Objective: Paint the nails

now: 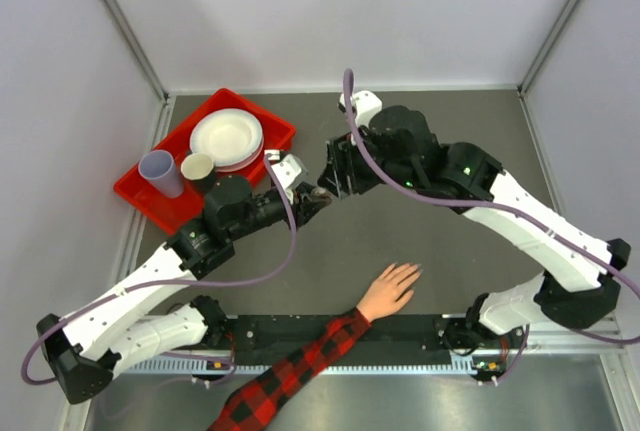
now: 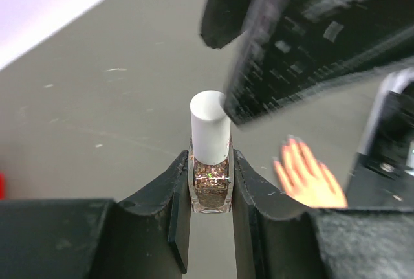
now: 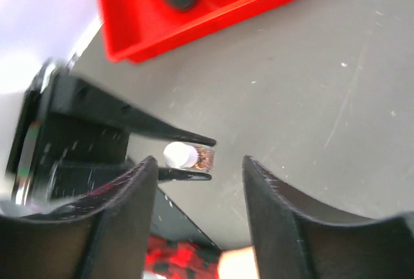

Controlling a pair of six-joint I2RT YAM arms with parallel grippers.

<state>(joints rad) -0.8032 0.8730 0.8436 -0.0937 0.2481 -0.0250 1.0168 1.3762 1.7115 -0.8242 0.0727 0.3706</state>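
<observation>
Left gripper (image 2: 210, 164) clamped on glitter polish bottle (image 2: 211, 193), white cap (image 2: 209, 125) up. Right gripper (image 3: 199, 167) fingers apart, just off the cap. Hand (image 2: 309, 178) lies beyond left gripper, to its right.

No lettering, brand, number or sign is legible in any view. The glitter polish bottle (image 2: 211, 187) and its white cap (image 2: 209, 127) show no readable print; pale marks on the black arm housing (image 2: 310, 39) are too blurred to read.

Nails (image 1: 408, 272) too small to read from above, and the hand (image 3: 238, 265) is clipped at the right wrist view's edge.
</observation>
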